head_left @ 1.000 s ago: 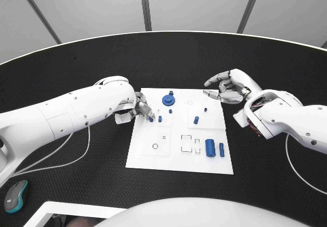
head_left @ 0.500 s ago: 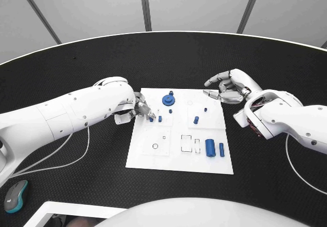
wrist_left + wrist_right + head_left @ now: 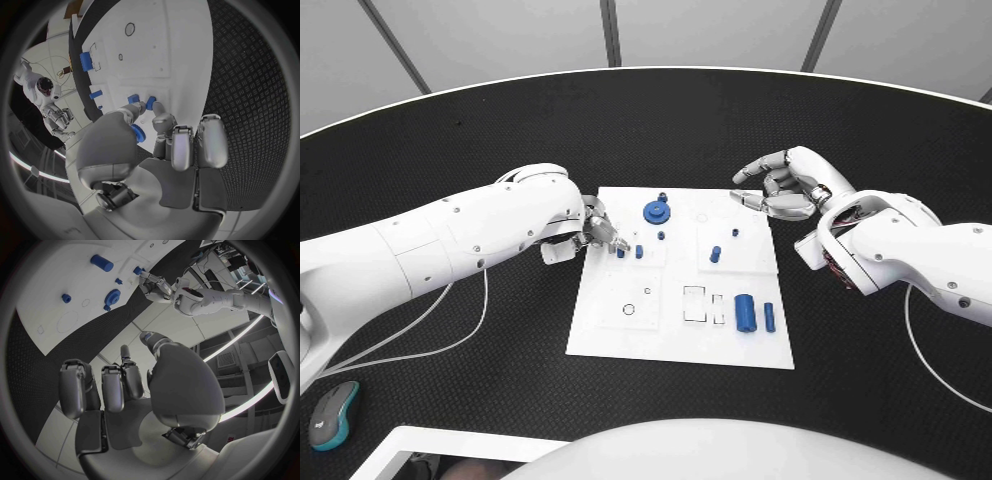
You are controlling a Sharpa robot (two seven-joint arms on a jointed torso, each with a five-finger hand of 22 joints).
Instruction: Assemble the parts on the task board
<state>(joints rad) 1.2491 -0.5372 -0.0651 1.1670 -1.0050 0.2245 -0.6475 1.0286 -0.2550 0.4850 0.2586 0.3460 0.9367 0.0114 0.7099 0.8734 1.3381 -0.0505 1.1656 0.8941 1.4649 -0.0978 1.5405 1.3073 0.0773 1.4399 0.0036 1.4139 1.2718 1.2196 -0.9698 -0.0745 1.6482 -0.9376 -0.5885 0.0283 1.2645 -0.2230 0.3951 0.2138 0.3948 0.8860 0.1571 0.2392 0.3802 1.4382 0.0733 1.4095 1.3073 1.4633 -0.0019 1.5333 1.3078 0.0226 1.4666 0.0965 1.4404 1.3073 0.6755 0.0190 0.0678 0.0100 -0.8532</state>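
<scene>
**A:** Board (image 3: pixel 678 330) status?

**B:** White plate, flat on the black table (image 3: pixel 473 130), between the two hands. The left hand (image 3: pixel 596 230) is over its left edge; the right hand (image 3: pixel 780 190) is off its far-right corner, apart from it.

**A:** Part count?

**B:** Head view gives nine blue pieces. One gear (image 3: pixel 656 211), with a small peg just beyond it. Two pegs (image 3: pixel 639 252) right at the left hand's fingertips. One small dot just past those. One peg (image 3: pixel 715 254) mid-board, with a tiny one beyond it towards the right hand. Two cylinders (image 3: pixel 746 312) lying side by side on the board's near-right part, one fat and one thin. So nine in all.

**A:** Left hand?

**B:** Fingers curled down towards the board. The wrist view shows thumb and a fingertip (image 3: pixel 154 107) meeting at a peg (image 3: pixel 150 103), with a second peg (image 3: pixel 132 99) just beside it. Whether it's actually pinched or only touched, I cannot tell.

**A:** Right hand?

**B:** Holding nothing. Fingers (image 3: pixel 112 387) are bent inward but spread, thumb apart, above the table beside the board.

**A:** Surroundings?

**B:** The table is round with a pale rim, and grey wall panels stand behind it. A teal and grey mouse (image 3: pixel 332 412) sits at the table's near-left edge, well in front of the left arm. A thin white cable (image 3: pixel 444 335) loops under that arm.
</scene>
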